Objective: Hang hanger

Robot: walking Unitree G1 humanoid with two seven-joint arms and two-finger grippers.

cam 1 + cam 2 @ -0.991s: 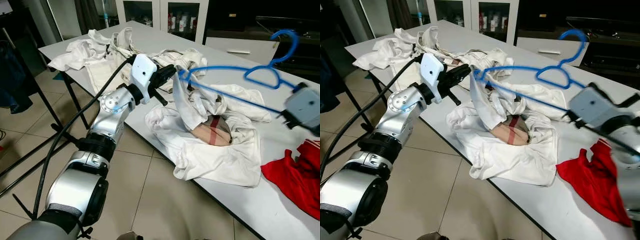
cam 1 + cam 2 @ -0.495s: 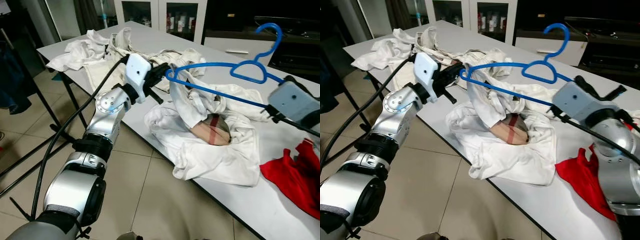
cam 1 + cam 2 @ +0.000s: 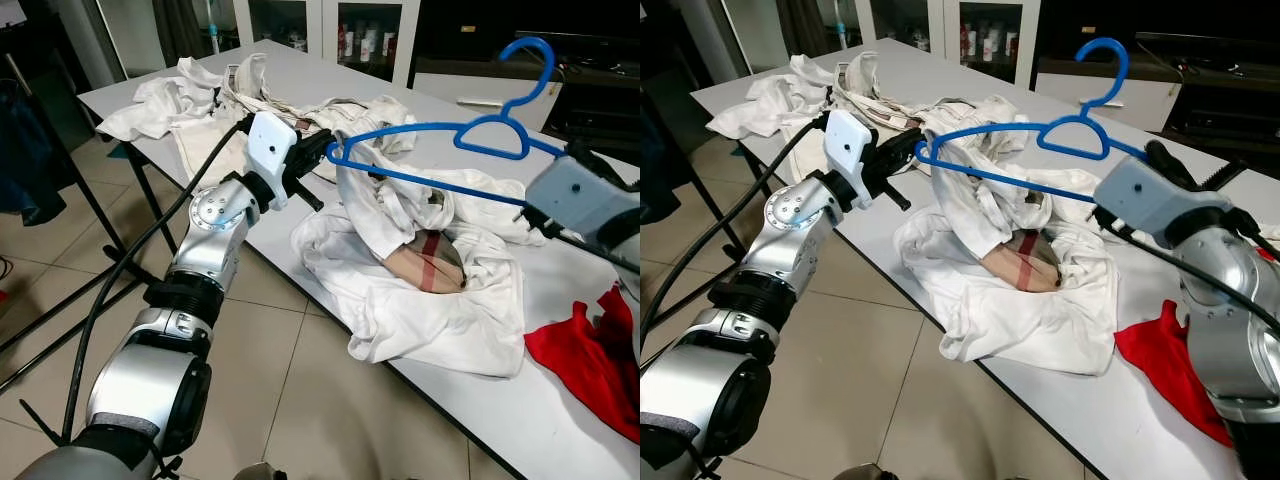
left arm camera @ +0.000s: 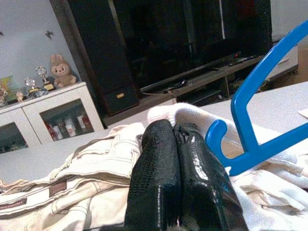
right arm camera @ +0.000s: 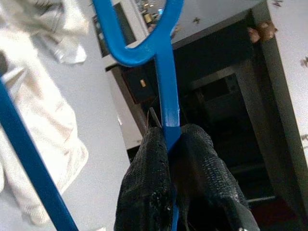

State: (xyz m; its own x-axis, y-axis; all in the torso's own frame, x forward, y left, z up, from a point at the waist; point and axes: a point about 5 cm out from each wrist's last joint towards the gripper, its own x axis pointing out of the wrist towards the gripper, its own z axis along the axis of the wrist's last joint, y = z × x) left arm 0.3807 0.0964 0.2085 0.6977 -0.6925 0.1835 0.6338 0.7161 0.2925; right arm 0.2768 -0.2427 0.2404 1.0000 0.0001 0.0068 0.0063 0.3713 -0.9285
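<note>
Midway, the right hand [image 5: 168, 159] clamps the blue hanger [image 3: 440, 135] aloft, the left hand [image 4: 178, 163] pinches white cloth [image 3: 365, 205] at its far tip, hanging not yet done.

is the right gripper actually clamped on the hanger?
Yes: in the right wrist view the right gripper has its jaws shut on the blue hanger, whose bar runs between them.

Blue hanger [image 3: 440, 140] now sits higher and further toward the robot's left than a second ago, hook upright. Right gripper [image 5: 168, 144] has swung in with it. Left gripper [image 4: 175, 139] edged slightly back, white garment [image 3: 370, 195] still draped.
</note>
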